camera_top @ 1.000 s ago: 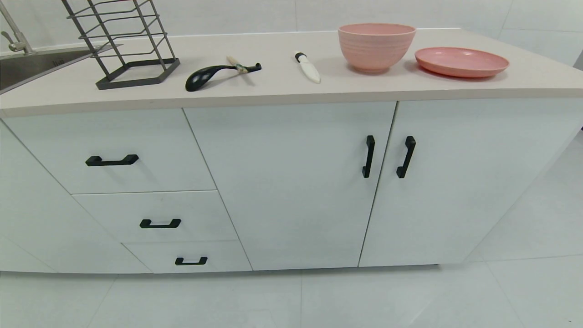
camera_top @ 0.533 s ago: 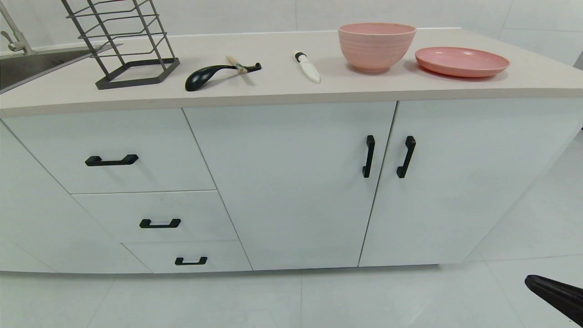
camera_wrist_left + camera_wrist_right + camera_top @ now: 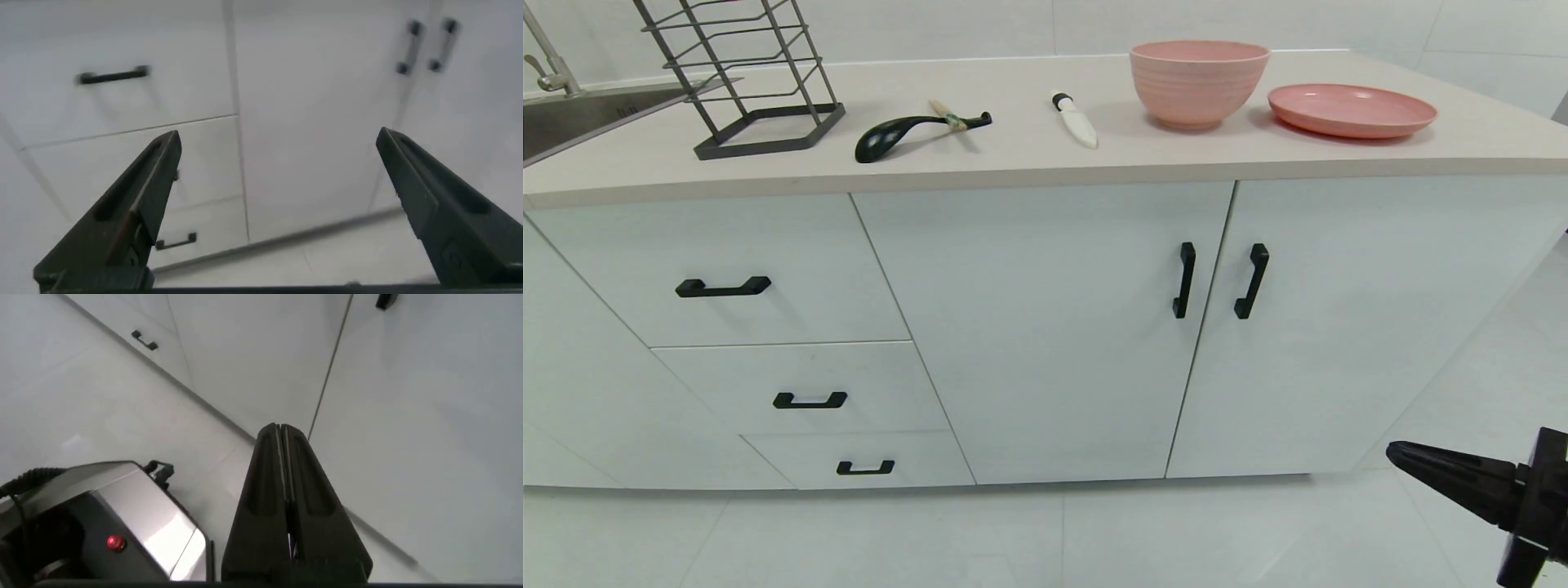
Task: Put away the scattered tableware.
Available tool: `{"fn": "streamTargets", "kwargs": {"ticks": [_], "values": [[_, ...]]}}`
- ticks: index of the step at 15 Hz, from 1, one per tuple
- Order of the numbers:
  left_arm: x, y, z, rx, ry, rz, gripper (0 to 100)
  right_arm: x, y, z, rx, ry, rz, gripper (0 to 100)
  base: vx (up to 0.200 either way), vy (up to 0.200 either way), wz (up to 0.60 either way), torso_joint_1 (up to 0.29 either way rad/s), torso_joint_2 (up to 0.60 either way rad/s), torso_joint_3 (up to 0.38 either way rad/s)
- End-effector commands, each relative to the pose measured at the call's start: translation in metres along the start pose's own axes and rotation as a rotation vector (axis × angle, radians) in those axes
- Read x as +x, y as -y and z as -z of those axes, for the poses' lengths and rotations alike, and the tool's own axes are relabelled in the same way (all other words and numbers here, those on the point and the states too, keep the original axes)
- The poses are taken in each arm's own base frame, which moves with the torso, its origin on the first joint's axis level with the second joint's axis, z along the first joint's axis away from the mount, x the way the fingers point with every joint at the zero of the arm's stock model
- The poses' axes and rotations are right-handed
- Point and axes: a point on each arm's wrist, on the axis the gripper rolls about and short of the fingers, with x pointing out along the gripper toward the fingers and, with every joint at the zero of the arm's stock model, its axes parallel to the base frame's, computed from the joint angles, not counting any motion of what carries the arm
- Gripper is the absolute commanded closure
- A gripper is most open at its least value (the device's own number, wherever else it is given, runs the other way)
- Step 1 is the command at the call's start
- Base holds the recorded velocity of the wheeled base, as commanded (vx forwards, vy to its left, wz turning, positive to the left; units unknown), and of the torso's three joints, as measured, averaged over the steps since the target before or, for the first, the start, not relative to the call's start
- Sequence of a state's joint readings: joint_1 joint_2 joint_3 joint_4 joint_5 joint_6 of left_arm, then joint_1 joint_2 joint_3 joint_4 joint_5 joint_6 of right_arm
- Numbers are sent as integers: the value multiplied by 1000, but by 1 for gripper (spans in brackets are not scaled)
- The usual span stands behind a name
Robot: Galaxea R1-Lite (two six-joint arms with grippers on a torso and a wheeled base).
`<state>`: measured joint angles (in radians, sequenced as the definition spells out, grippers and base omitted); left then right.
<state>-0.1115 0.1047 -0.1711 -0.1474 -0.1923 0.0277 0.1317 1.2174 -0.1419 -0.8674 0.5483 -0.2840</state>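
On the beige countertop (image 3: 1029, 159) lie a black ladle (image 3: 894, 134) across a pair of chopsticks (image 3: 951, 115), a white knife with a black handle (image 3: 1076, 121), a pink bowl (image 3: 1198, 82) and a pink plate (image 3: 1351, 109). My right gripper (image 3: 1395, 451) is low at the right, near the floor in front of the right cabinet door; its fingers (image 3: 282, 461) are pressed together, shut on nothing. My left gripper (image 3: 278, 143) is wide open, facing the drawers and cabinet doors from low down, with nothing between its fingers.
A black wire rack (image 3: 747, 73) stands on the counter's left, beside a steel sink (image 3: 580, 118) with a tap (image 3: 551, 65). Below are three drawers with black handles (image 3: 723, 287) and two doors with vertical black handles (image 3: 1184, 280). Pale tiled floor lies in front.
My right gripper has come further into the head view from the lower right corner and moved left, towards the cabinet. The tableware has not moved.
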Motion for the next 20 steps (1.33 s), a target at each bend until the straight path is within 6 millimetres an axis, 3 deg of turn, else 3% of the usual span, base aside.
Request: {"fn": "streamTargets", "kwargs": {"ticks": [1,2,6,8,12,15,17,20], "values": [[15,-4,-11,27,-74,175,0,13,3,8,27,-49,-34,100,0,0,0,0,0,0],[24,-5,-21,15,-91,255,0,12,2,8,12,-43,-42,0,0,0,0,0,0,0],[38,-2,-25,-32,-168,487,0,12,1,5,-32,13,-79,0,0,0,0,0,0,0],[46,-1,-26,-42,-208,506,0,15,4,4,-31,13,-77,0,0,0,0,0,0,0],[85,-1,-41,-50,-269,515,0,20,9,-2,-57,41,-68,0,0,0,0,0,0,0],[136,1,-43,-36,-212,515,0,19,9,-5,-72,62,-59,0,0,0,0,0,0,0],[160,2,-37,-31,-188,514,0,20,11,-5,-74,66,-53,0,0,0,0,0,0,0],[171,4,-40,-27,-166,531,0,21,12,-7,-76,78,-47,0,0,0,0,0,0,0]]}}
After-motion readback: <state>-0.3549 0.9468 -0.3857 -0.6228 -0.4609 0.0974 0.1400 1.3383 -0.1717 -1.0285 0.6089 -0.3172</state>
